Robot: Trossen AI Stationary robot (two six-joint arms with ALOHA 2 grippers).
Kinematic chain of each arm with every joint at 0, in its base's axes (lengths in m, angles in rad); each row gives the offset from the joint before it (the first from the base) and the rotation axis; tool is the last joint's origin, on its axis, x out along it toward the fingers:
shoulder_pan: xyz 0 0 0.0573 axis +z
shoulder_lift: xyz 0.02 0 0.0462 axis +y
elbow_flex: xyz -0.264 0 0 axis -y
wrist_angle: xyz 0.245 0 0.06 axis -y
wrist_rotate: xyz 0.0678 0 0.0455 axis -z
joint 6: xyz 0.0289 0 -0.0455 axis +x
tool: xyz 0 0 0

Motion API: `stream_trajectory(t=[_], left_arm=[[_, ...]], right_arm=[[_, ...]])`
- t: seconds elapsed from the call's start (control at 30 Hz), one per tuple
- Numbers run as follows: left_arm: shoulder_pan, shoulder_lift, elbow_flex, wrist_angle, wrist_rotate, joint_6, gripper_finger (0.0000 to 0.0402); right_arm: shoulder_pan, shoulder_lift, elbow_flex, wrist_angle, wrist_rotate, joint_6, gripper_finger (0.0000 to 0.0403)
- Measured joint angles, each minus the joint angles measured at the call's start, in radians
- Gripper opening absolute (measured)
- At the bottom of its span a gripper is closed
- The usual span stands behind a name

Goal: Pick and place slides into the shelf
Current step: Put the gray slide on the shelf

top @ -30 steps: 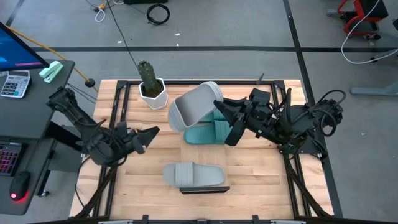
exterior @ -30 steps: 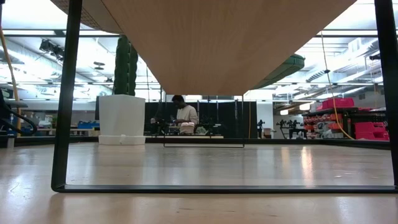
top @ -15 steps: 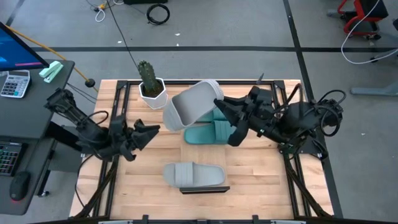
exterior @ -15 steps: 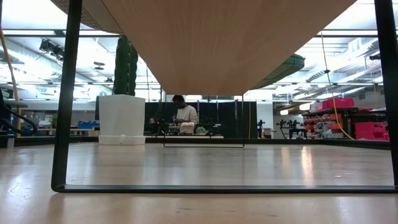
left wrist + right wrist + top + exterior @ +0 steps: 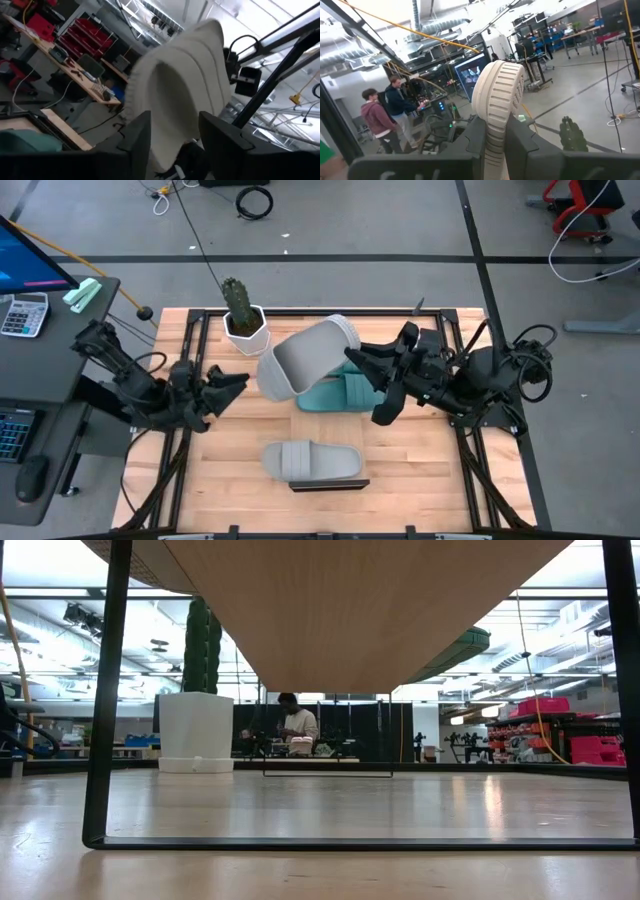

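The light grey slide (image 5: 302, 356), broad ribbed strap and pale sole, hangs tilted above the tabletop (image 5: 420, 470), pinched at one end in my right jaws (image 5: 352, 359). My left jaws (image 5: 235, 383) stand spread just beside its other end, not touching. The right wrist view shows the ribbed strap (image 5: 499, 102) edge-on; overhead shows a teal slide (image 5: 335, 393) beneath and another grey slide (image 5: 312, 461) nearer the front.

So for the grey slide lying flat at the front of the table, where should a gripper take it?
Judging from above: across the broad ribbed strap of the grey slide, coming straight down. It lies flat, sole down, and the strap arches over the footbed, giving fingers an edge to close on.
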Motion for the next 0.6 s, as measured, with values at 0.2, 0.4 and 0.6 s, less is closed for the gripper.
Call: stream_trajectory(t=[0.2, 0.4, 0.6], left_arm=[[-0.018, -0.057, 0.000, -0.068, -0.020, 0.000, 0.0186], [-0.003, -0.063, 0.000, -0.027, 0.022, 0.009, 0.0193], [0.041, -0.062, 0.000, -0.008, 0.114, 0.004, 0.0194]], right_arm=[[0.014, -0.008, 0.000, 0.073, -0.004, -0.055, 0.0046], [0.006, -0.010, 0.000, 0.107, -0.051, -0.073, 0.0046], [-0.023, -0.010, 0.000, 0.114, -0.099, -0.055, 0.0046]])
